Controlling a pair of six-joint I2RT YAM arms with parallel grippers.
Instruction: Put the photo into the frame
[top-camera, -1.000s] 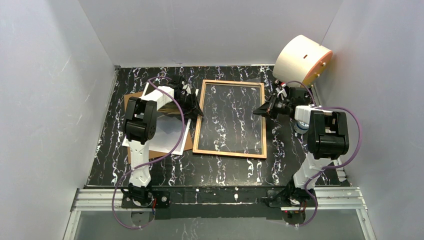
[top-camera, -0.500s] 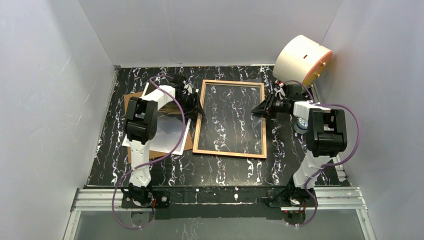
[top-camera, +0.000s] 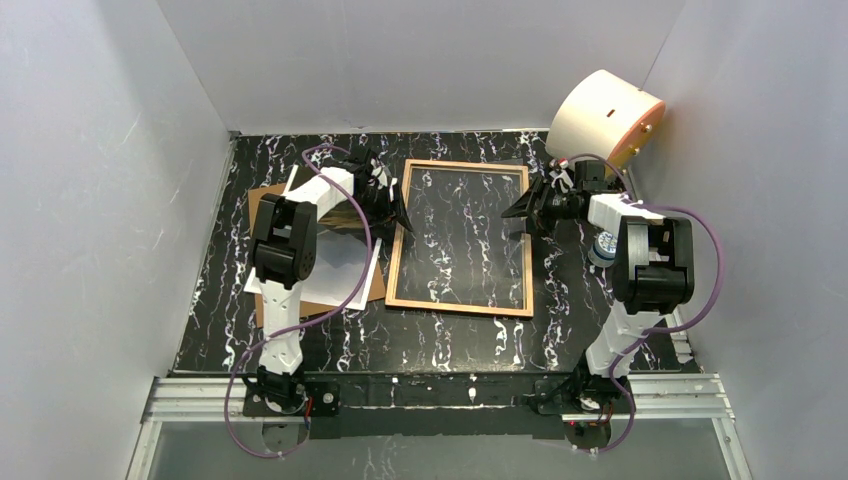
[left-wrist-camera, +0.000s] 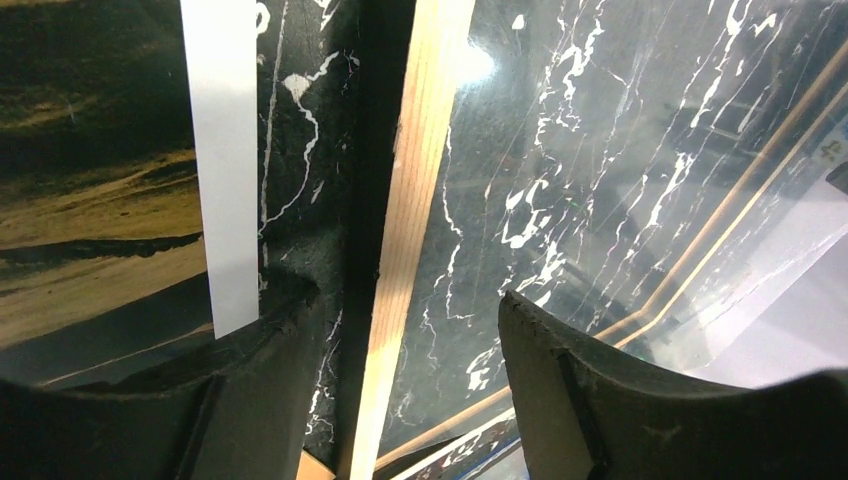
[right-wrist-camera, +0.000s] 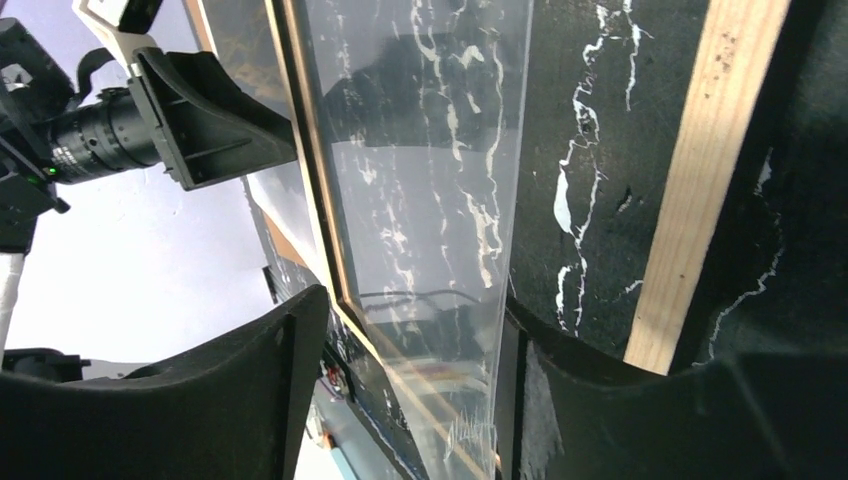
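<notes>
Top external: right fingers (top-camera: 518, 210) wider apart now

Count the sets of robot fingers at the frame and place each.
2. The left fingers straddle the left edge of the frame near its middle; the right fingers are open at its right edge, opposite. None hidden.

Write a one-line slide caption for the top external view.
Left claw and right claw, both open, flank the empty frame on the table; photo lies beside it.
</notes>
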